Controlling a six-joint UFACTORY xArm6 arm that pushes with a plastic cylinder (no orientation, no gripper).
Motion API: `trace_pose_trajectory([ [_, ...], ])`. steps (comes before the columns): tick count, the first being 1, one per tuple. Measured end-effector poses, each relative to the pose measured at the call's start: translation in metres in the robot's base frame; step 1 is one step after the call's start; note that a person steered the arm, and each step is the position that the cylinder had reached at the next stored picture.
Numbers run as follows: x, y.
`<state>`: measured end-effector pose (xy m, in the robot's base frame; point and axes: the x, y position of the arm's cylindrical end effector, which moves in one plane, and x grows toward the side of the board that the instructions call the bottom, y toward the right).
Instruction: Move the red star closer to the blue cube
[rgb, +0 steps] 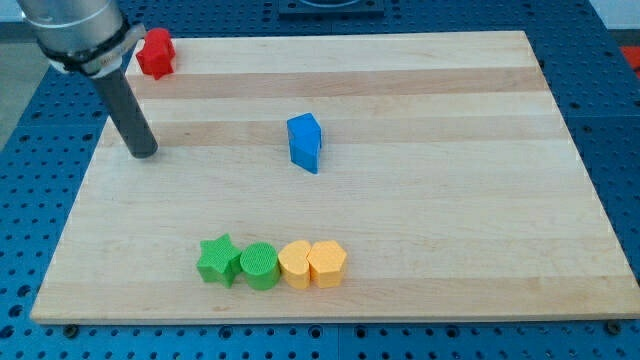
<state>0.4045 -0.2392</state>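
The red star (156, 54) lies at the view's top left corner of the wooden board. The blue cube (305, 142) stands near the board's middle, well to the right of and below the star. My tip (144, 152) rests on the board at the left, below the red star and far to the left of the blue cube. It touches no block.
A row of blocks lies near the view's bottom: a green star (219, 260), a green cylinder (259, 265), a yellow heart (295, 264) and an orange hexagon (327, 262). The wooden board (450, 200) sits on a blue perforated table.
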Motion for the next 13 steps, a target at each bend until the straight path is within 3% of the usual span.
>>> trace_pose_trajectory([
  [3,-0.078,-0.037],
  [5,-0.107,-0.048],
  [10,-0.169,-0.051],
  [13,-0.17,-0.056],
])
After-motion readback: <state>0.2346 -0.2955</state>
